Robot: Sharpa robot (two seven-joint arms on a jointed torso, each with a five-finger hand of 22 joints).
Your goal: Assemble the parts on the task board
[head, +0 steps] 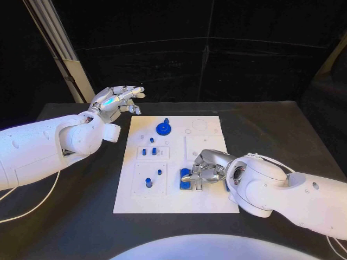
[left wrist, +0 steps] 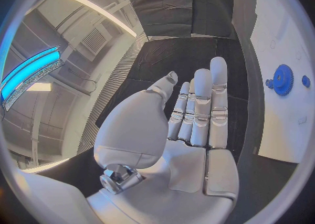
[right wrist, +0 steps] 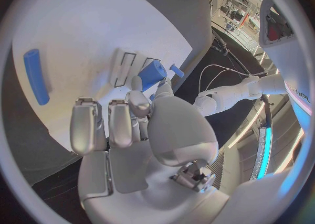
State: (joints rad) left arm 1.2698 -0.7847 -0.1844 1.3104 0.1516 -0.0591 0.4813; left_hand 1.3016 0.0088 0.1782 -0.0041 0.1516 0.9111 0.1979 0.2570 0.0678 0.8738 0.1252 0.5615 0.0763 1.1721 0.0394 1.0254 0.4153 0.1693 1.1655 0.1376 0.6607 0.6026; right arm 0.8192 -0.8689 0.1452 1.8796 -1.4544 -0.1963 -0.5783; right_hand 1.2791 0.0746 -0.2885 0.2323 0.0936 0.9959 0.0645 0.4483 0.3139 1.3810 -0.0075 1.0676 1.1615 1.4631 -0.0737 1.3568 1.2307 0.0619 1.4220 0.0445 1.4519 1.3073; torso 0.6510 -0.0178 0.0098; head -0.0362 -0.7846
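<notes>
The white task board [head: 173, 201] lies mid-table. A blue gear [head: 165, 129] [left wrist: 282, 80] sits near its far edge, and small blue pegs [head: 148, 152] stand in sockets on its left half. My right hand [head: 207, 167] [right wrist: 141, 129] is low over the board's right front, fingers curled. Its thumb and a finger pinch a stubby blue part [right wrist: 152, 74] [head: 187, 183] against the board. A blue bar [right wrist: 36, 76] lies flat on the board beside this hand. My left hand [head: 119, 100] [left wrist: 190, 124] hovers off the board's far left corner, fingers partly bent, holding nothing.
Two more blue pegs [head: 148, 182] stand in the front-left outlined plate of the board. The black table [head: 79, 216] runs on around the board. A white cable [head: 17, 211] trails over the table at the front left.
</notes>
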